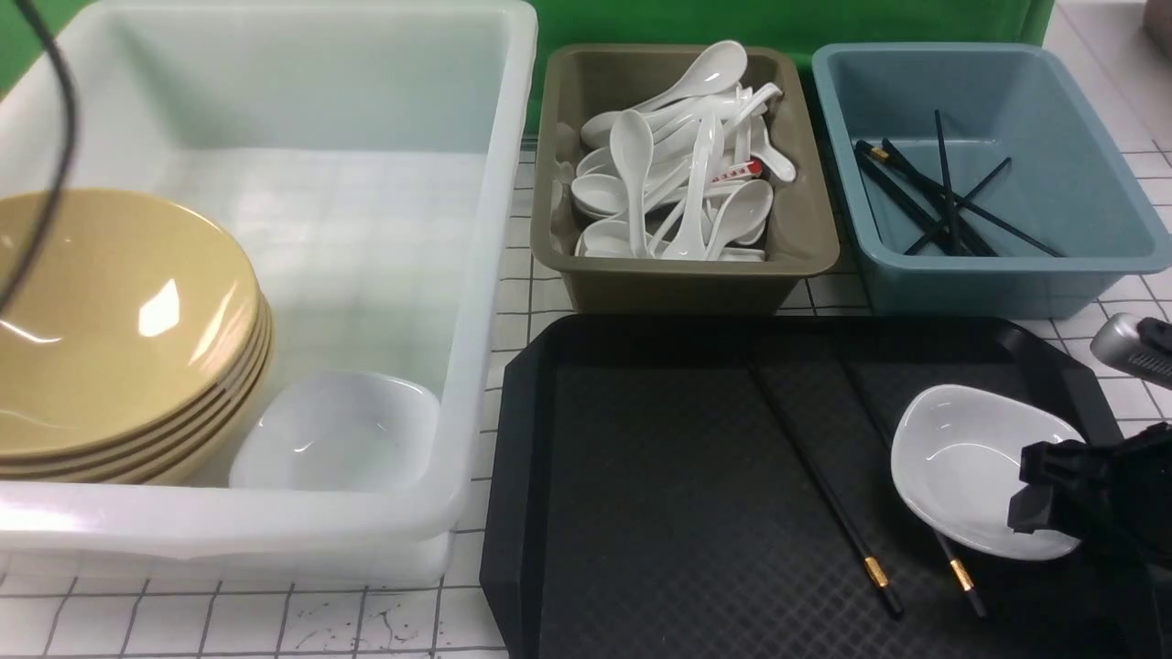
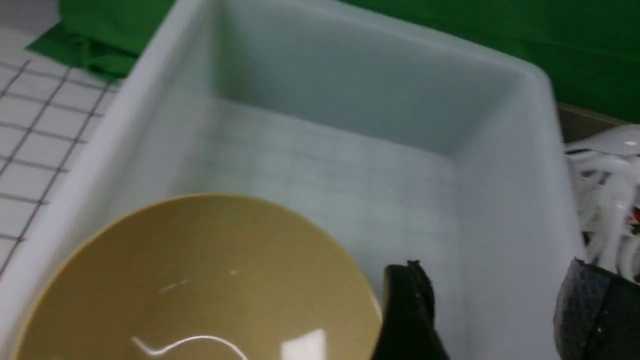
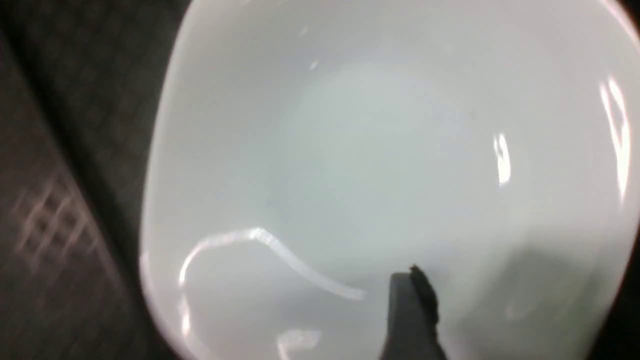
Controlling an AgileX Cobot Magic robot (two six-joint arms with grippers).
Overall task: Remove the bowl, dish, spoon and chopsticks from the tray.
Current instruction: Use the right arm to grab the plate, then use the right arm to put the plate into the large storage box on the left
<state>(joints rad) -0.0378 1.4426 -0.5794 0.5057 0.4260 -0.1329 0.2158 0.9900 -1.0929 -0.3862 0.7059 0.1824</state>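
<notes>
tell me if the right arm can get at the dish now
Probably yes: the right gripper hangs open over the dish, and nothing lies in it or across it.

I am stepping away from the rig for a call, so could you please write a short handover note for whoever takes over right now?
Left gripper: open, empty, above the white tub, beside the bowl.
Right gripper: open, at the right edge of the dish, not gripping yet.
Done: the bowl is beside the yellow stack in the tub; spoons lie only in the olive bin, none on the tray.
Left: dish and chopsticks, both on the tray.
</notes>
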